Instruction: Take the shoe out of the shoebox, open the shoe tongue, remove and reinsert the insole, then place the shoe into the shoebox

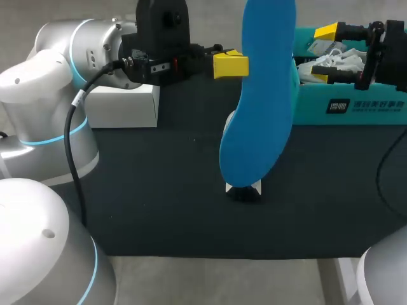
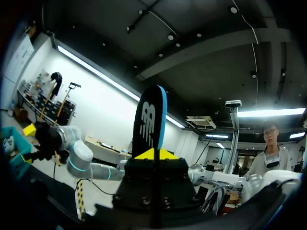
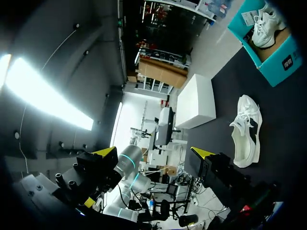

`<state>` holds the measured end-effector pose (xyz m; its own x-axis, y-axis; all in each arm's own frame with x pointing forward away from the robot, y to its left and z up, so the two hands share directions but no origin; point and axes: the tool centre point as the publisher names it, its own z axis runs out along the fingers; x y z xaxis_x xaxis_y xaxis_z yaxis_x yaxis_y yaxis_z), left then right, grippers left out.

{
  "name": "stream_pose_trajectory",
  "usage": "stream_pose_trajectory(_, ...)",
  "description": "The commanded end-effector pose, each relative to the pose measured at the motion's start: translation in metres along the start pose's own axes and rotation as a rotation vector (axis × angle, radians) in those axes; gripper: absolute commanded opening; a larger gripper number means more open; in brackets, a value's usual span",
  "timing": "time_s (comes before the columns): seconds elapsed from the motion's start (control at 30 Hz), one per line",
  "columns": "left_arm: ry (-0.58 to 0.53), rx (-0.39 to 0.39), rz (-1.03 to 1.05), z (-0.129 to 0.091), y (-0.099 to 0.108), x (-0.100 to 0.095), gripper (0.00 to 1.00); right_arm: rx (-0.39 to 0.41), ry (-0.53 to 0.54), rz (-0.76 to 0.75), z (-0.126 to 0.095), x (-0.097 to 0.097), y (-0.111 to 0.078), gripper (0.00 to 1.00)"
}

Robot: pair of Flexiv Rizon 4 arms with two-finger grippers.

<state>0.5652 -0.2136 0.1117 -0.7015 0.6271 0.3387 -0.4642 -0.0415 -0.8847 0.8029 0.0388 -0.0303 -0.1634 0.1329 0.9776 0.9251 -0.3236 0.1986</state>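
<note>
My left gripper (image 1: 230, 65) is raised above the table and shut on a blue insole (image 1: 261, 101), which hangs edge-down over the mat. In the left wrist view the insole (image 2: 149, 120) stands straight up from the closed yellow tips (image 2: 154, 154), its black printed face showing. A white and black shoe (image 3: 247, 129) lies on the dark mat; in the head view the shoe (image 1: 243, 190) is mostly hidden behind the insole. My right gripper (image 1: 324, 54) stands open over the teal shoebox (image 1: 356, 105), holding nothing. In the right wrist view its fingers (image 3: 106, 151) are spread wide.
A second white shoe (image 3: 266, 26) lies inside the teal shoebox (image 3: 276, 67) at the back right. A white box (image 1: 124, 105) stands at the back left of the dark mat (image 1: 159, 190).
</note>
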Motion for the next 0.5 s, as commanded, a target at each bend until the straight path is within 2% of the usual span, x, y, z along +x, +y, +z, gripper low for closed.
stream_pose_trajectory(0.03, 0.002, 0.000, 0.000, 0.000, 0.000, -0.001, 0.00, -0.028, -0.016, -0.008, 0.002, 0.006, 0.001, 1.00)
stream_pose_trajectory(0.13, 0.002, 0.000, 0.000, 0.000, 0.000, -0.001, 0.00, 0.008, -0.025, 0.002, 0.005, 0.009, 0.003, 1.00)
stream_pose_trajectory(0.3, 0.002, 0.000, 0.000, 0.000, 0.000, -0.001, 0.00, 0.121, 0.068, 0.068, 0.017, 0.004, 0.000, 1.00)
stream_pose_trajectory(0.5, 0.002, 0.000, 0.000, 0.000, 0.000, -0.001, 0.00, 0.240, 0.024, 0.108, 0.027, -0.007, -0.008, 1.00)
